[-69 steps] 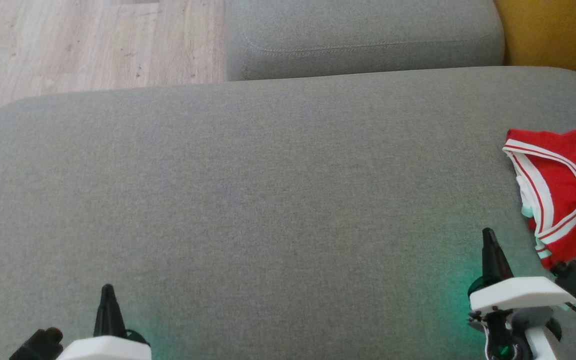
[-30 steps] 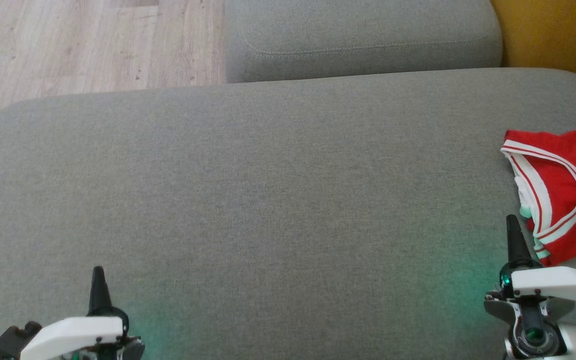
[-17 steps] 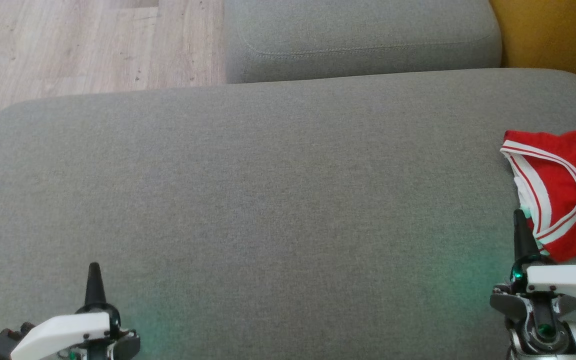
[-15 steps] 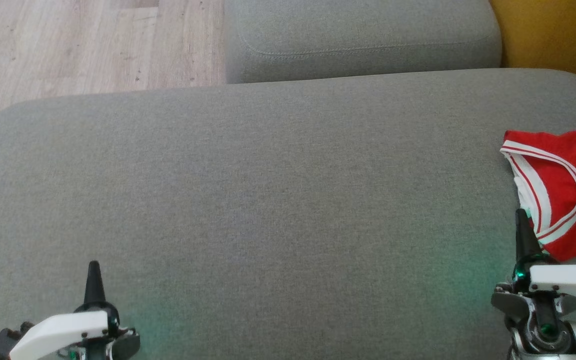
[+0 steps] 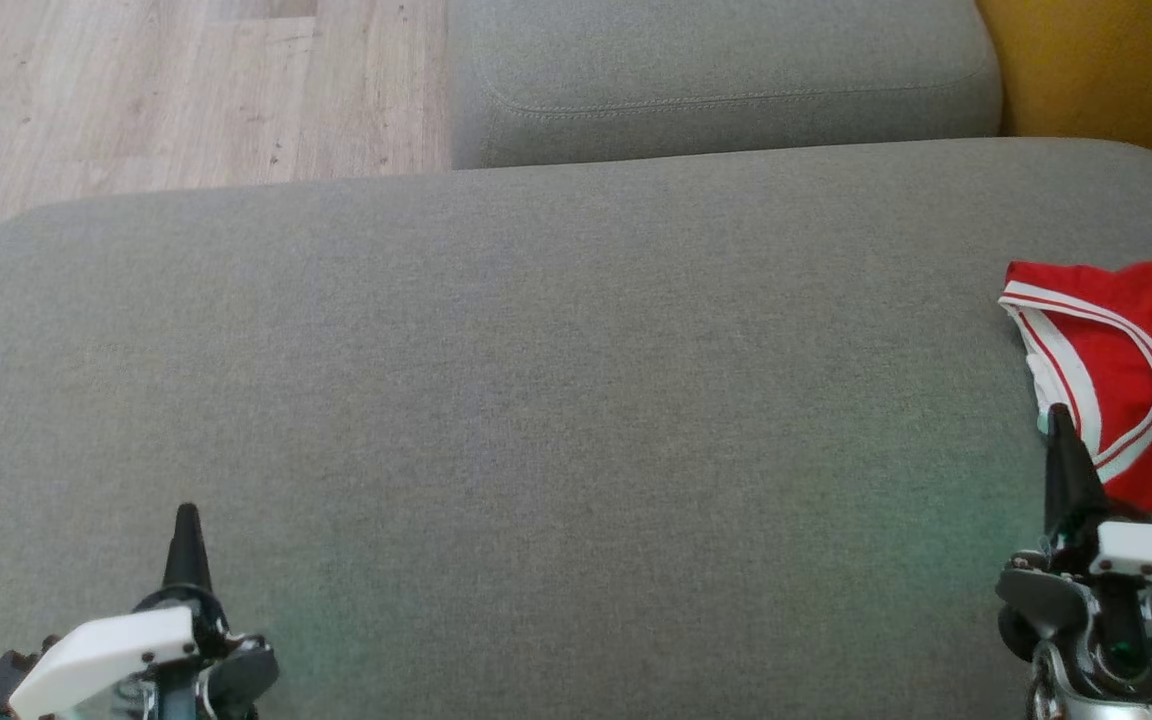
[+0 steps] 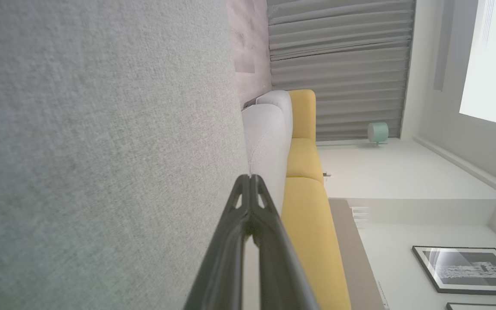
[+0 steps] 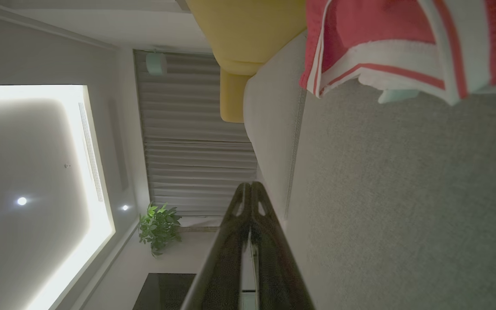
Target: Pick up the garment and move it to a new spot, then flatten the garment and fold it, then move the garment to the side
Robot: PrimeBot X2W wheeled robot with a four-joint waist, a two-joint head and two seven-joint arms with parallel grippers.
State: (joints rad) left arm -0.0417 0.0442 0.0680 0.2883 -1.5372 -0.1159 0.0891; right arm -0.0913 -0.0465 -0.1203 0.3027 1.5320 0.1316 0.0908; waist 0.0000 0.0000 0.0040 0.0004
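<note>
Nearest to the robot, the left gripper [image 5: 185, 520] stands at the lower left of the head view, above the front part of the big grey cushion [image 5: 556, 380]. Its 2 dark fingers are pressed together into 1 point and there is nothing between them. In the left wrist view the tips meet in the same way, with plain grey fabric beside them.

The right gripper [image 5: 1058, 420] stands at the lower right. It is also fully closed and it holds nothing. In the head view its point lies over the near left corner of the garment [image 5: 1141, 370], at the white striped border. In the right wrist view a strip of bare grey fabric shows between the fingers and that border, and the garment lies off to one side of the fingers. I cannot tell if the tip touches the cloth.

The garment is red with white and red striped trim. It lies folded on the right end of the big grey cushion, and the picture edge cuts it off.

The middle and the left of this cushion are bare. Behind it a second grey cushion [image 5: 726, 70] lies against its far edge. To the left of that one is the wooden floor [image 5: 136, 90]. At the far right corner a yellow sofa [image 5: 1116, 70] begins. Farther away, the wrist views show a grey curtain [image 6: 338, 51] and a green plant [image 7: 157, 228].
</note>
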